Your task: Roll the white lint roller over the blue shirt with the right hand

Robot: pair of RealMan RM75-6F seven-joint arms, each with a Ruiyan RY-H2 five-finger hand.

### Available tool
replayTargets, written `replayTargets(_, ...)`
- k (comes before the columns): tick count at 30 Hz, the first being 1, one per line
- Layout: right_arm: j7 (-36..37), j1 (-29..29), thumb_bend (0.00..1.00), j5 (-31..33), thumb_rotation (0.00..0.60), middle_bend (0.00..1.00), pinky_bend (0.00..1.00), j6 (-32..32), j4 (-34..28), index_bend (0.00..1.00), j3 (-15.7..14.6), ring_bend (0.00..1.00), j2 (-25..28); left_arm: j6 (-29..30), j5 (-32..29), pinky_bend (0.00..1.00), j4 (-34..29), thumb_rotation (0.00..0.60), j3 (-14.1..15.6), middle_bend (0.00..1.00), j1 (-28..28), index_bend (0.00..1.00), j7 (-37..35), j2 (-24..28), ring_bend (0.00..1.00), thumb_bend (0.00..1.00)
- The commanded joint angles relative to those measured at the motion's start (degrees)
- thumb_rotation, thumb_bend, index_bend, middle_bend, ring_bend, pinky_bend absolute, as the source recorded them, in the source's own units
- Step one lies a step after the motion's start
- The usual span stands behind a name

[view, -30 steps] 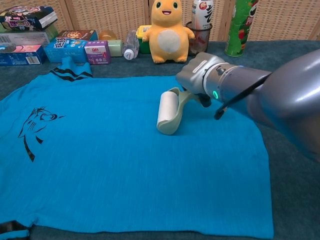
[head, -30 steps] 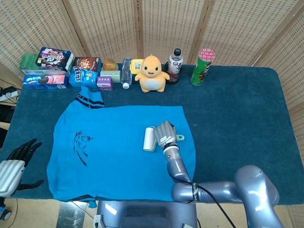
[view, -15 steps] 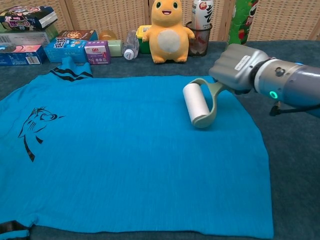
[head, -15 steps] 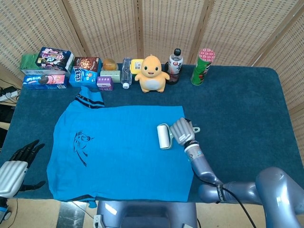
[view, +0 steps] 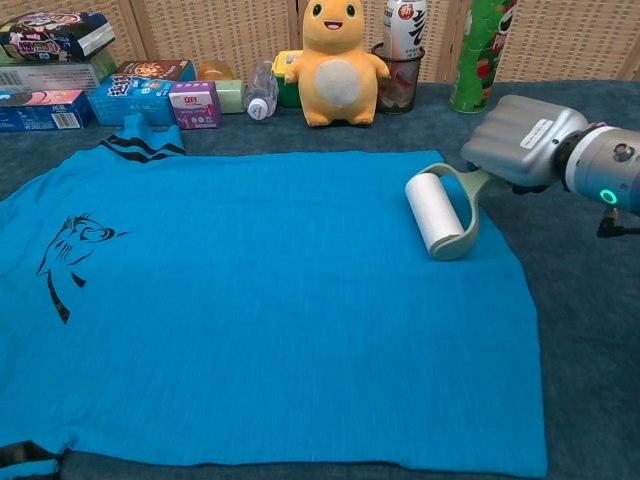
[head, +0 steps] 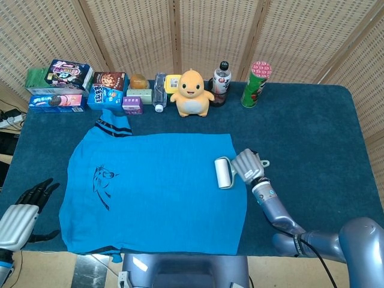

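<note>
White lint roller (view: 436, 211) just left of the right hand (view: 522, 141), handle gripped in closed fingers (view: 505, 172), barrel lying on the blue shirt (view: 250, 300) near its right edge. Likely light and rigid; sticky barrel may drag or bunch the thin, soft cloth. Best held by the handle only, never the barrel. Light downward pressure, slow strokes toward the shirt middle. Left hand (head: 21, 210) far off at the near left corner of the surface (head: 312, 126), fingers (head: 37, 191) spread, holding nothing. Yellow plush toy (view: 337, 62) well beyond the roller
</note>
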Motion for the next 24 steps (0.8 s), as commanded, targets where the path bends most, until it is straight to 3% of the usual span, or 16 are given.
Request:
replayTargets(1,-6.34,1.79,1.0,5.22,0.6,0.65,1.0,-0.85,-1.68,0.59,1.89,0.76,-1.68,0.16,0.1,0.09,-0.01,0.6,0.02,0.0,0.07,0.0,-0.36,0.16,0.0,0.09)
replayTargets(13,-26.58,8.53,1.0,22.07,0.6,0.65,1.0,6.85,-8.26,0.59,7.82,0.76,-9.25,0.82,0.92,0.09,0.46,0.6,0.16,0.0,0.28,0.0,-2.86,1.16,0.0,0.09)
replayTargets(24,-31.32,12.55,1.0,26.37,0.6,0.65,1.0,9.2,-9.74,0.59,9.98,0.76,-12.91,0.36,1.1,0.09,0.59,0.6,0.35,0.0,0.11,0.0,-3.28,1.38,0.0,0.09)
